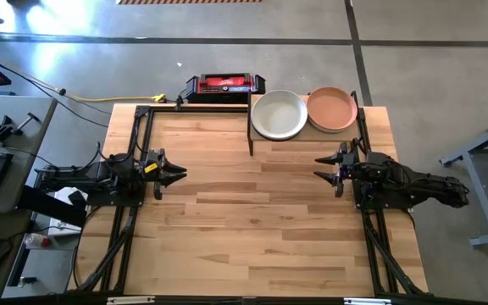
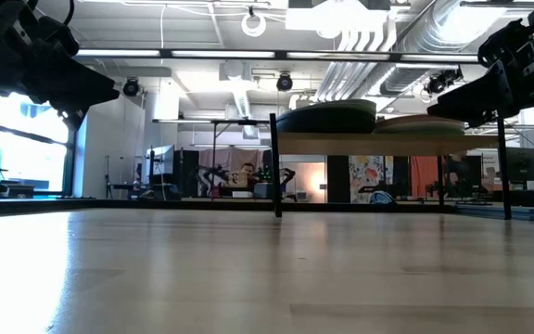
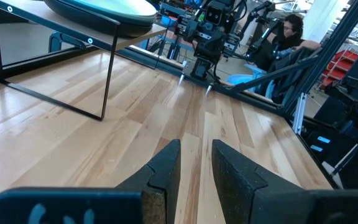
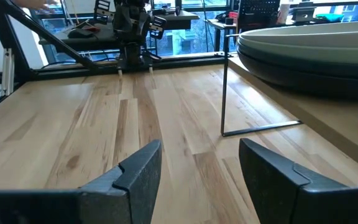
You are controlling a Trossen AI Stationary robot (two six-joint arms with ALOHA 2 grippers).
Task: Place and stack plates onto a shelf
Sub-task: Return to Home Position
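Dial: read on the high view, centred on the table, 12 o'clock at the far edge.
Table (image 1: 252, 220): light wood planks. Its middle is bare, and everything else sits along its rim.
Left arm (image 1: 83, 178): lies at 9 o'clock, over the table's edge, pointing towards 3 o'clock.
Right arm (image 1: 413, 186): lies at 3 o'clock, pointing towards 9 o'clock, so it faces the other arm across the open middle.
Shelf (image 2: 369, 144): stands at about 1 o'clock against the far edge. It is a light-wood board raised on thin black posts and carries two stacks of plates side by side.
Red-and-black box (image 1: 224, 85): sits at 12 o'clock, just beyond the far edge and near the shelf's 9 o'clock end.
Pale-topped stack (image 1: 279, 114): fills the shelf's 9 o'clock half. The right wrist view shows pale plates over a dark one at the bottom.
Salmon-topped stack (image 1: 332, 108): fills the shelf's 3 o'clock half, just beside the pale-topped stack. How many plates it holds cannot be told.
Left gripper (image 1: 176, 174): hangs above the table at 9 o'clock, well apart from the shelf. Its fingers are parted by a narrow gap and hold nothing.
Right gripper (image 1: 318, 168): hangs above the table at 3 o'clock, nearer the shelf but clear of it. Its fingers are half open and hold nothing.
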